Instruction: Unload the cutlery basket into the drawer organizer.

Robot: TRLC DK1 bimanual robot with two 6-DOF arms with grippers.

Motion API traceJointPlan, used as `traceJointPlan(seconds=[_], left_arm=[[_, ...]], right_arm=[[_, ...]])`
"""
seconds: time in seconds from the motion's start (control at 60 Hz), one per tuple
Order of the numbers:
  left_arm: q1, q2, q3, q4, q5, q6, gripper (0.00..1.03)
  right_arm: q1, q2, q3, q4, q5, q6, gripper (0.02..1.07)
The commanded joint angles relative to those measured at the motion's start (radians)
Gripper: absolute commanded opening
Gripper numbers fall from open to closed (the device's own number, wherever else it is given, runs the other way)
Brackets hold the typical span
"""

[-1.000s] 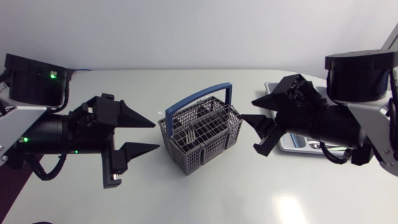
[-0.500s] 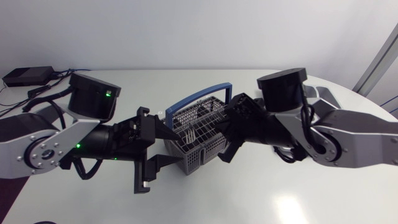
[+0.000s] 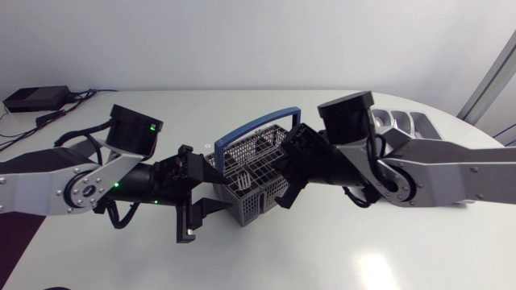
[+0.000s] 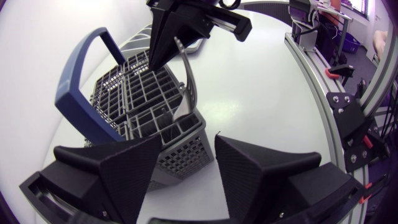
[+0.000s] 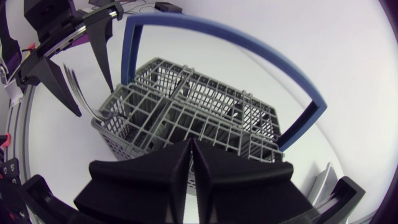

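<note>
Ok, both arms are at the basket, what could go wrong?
The left gripper, open, and right gripper, shut, crowd the cutlery basket from opposite sides; they could collide. Closing on the fork at the corner may shove or tip the basket. The raised blue handle could snag an arm.

We see bright, even light; soft glare lies on the table [image 3: 375, 270], and wrist views bend strongly.

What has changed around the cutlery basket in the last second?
Both arms swung in from the sides to the basket. The left gripper now sits open at one corner; the right gripper closed over it. Basket and fork stayed put.
</note>
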State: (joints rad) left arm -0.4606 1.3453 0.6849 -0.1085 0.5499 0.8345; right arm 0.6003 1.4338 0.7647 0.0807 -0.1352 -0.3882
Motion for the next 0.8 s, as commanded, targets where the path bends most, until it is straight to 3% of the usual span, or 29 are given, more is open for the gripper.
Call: traceJointPlan(seconds=[0.0,0.4,0.617,0.783], left_arm=[[0.005,-0.077,-0.012,-0.020,0.025,-0.021,0.72],[-0.052,-0.112,-0.025,-0.016,0.042,-0.083,0.72],[-0.052,-0.052,-0.025,0.090,0.042,-0.129,0.71],[-0.062,0.012,-0.008,0.145,0.041,-0.155,0.57]], right_arm=[[-0.008,-0.055,-0.004,-0.013,-0.012,0.022,0.13],[-0.007,-0.056,-0.011,-0.009,-0.014,0.029,0.13],[0.001,-0.056,-0.010,-0.007,-0.015,0.038,0.14],[0.009,-0.056,-0.005,-0.007,-0.014,0.046,0.14]])
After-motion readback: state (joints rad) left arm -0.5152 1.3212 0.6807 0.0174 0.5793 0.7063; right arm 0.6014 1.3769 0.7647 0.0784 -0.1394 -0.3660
